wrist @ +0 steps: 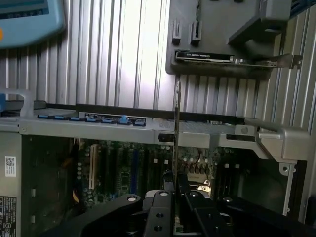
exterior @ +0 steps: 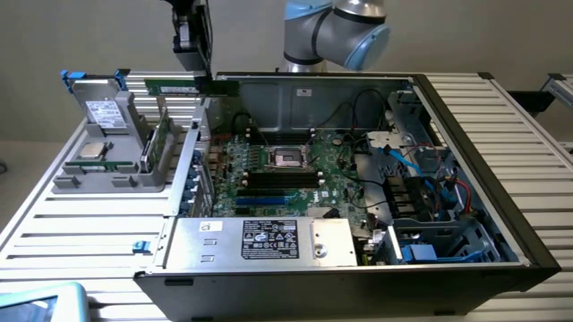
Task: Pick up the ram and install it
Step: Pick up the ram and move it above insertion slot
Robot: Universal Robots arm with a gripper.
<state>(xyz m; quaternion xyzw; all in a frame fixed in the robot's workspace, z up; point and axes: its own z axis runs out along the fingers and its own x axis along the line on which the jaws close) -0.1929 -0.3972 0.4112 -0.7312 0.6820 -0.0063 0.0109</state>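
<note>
Open computer case (exterior: 452, 117) sits on slatted table (exterior: 63, 228), lid off. Inside it: motherboard (exterior: 333, 171), processor socket (exterior: 288, 157) mid-board, dark memory slots (exterior: 282, 178) just in front of the socket. A bundle of cables (exterior: 421, 174) and drive bays run along the case wall on the exterior view's right. Labelled metal box (exterior: 268, 238) covers the case's front edge.

Grey holder (exterior: 107, 180) stands on the table just beside the case wall on the exterior view's left. It carries a square processor chip (exterior: 93, 149) and an upright card (exterior: 158, 142). Blue-rimmed object (exterior: 45, 298) at the table's front corner on the exterior view's left.

Arm (exterior: 336, 27) rises behind the case's back edge. Gripper (exterior: 200, 74) hangs over the case's back corner on the exterior view's left, pointing down, fingers pressed onto the ram (exterior: 170, 86). The ram is in the air, lying level and long side horizontal, above the case wall between holder and case, touching neither and clear of the slots.

In the wrist view the gripper (wrist: 174, 186) pinches the ram (wrist: 177, 113), seen edge-on as a thin line. It crosses the case wall (wrist: 98, 126), with the motherboard (wrist: 123, 168) on one side and the holder (wrist: 212, 29) with its card (wrist: 227, 59) on the other. Nothing lies between the ram and the board.
</note>
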